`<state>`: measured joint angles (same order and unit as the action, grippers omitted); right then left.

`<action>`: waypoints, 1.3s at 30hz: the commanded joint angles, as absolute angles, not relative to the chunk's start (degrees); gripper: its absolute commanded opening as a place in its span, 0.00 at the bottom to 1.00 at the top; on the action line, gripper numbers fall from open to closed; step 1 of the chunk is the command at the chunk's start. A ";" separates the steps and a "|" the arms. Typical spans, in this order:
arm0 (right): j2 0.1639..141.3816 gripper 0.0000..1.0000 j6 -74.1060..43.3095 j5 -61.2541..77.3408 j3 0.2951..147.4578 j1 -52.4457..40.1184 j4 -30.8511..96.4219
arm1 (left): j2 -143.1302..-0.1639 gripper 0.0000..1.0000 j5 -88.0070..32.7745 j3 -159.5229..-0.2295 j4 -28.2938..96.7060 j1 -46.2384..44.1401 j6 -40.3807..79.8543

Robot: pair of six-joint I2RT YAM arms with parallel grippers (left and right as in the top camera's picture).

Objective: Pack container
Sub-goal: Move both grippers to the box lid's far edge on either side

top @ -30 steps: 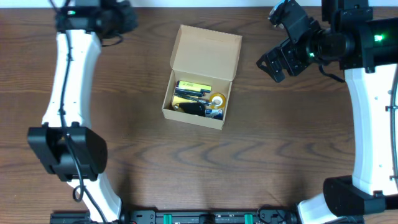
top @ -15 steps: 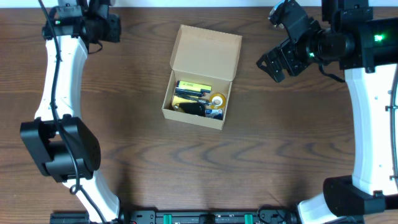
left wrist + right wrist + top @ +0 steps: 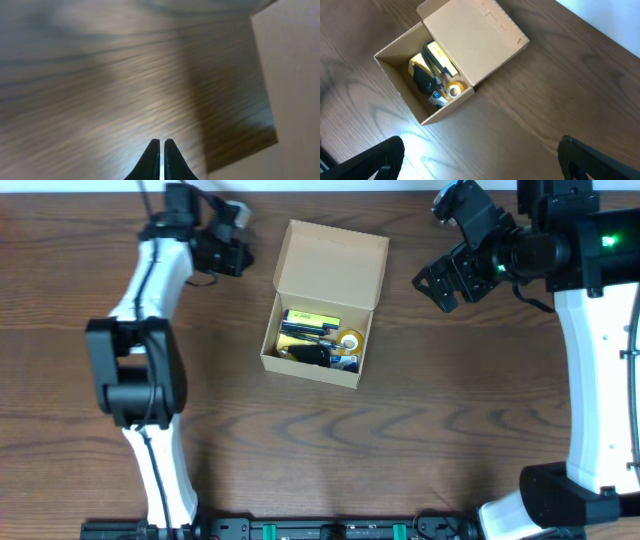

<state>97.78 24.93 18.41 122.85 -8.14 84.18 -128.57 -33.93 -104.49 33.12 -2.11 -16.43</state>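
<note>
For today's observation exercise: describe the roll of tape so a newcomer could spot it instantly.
Start at the open cardboard box mid-table. Look inside, toward its right end. The roll of tape is the only small ring there, pale yellow with a hole, beside dark pens.

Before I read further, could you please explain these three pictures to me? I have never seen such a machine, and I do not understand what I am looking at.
These are two robot arms at a wooden table, each ending in a two-finger gripper. One picture is taken from above; the other two come from small cameras on the wrists.

From above, the left gripper is beside the open lid of the container, a cardboard box. Its own camera shows the fingers pressed together with nothing between them, over bare wood.

The right gripper hangs to the right of the box, open and holding nothing.

Inside the box lie small stationery items: something yellow, something black, a roll of tape.
</note>
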 commanded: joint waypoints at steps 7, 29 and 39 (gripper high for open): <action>97.93 0.99 25.54 18.85 123.33 -7.90 82.61 | -132.97 0.06 -39.53 -104.66 28.36 -6.09 -11.84; 107.96 0.02 3.73 6.28 119.20 -7.38 73.95 | -133.27 0.06 -60.73 -108.51 25.89 -4.75 -10.04; 124.70 0.01 -11.35 9.45 112.92 0.62 63.18 | -133.16 0.06 -61.76 -108.51 25.67 -3.01 -9.56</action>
<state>122.83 -6.24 4.12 113.34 -2.79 65.08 -132.90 -60.10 -106.87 25.69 -3.33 -10.07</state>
